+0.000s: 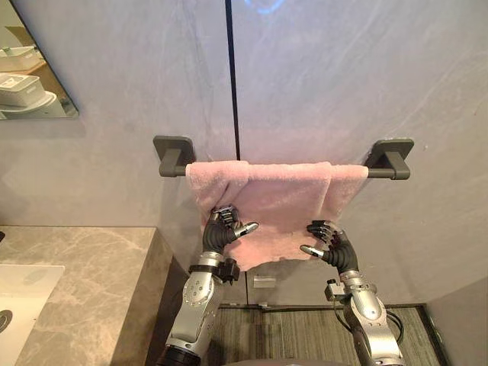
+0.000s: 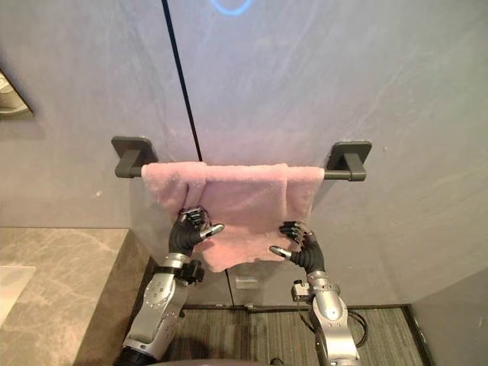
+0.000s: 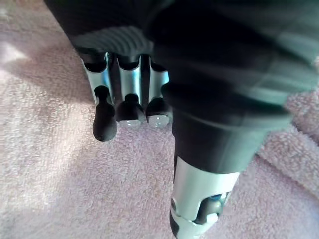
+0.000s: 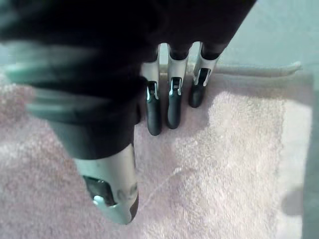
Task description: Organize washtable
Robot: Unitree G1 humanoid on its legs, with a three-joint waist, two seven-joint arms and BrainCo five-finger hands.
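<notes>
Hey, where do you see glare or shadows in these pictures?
Right eye view: a bluish ring of glare high on the wall. Left wrist view: the left hand shades the towel, with a bright patch beside the shadow. Right wrist view: the right hand throws a shadow on the towel.

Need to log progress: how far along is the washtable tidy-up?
Done: the pink terry towel is draped over the dark grey wall bar. In hand: the left hand and the right hand are at its lower half, both with bent fingers. Left: it hangs uneven, shorter toward the right, so straightening is probably needed.
</notes>
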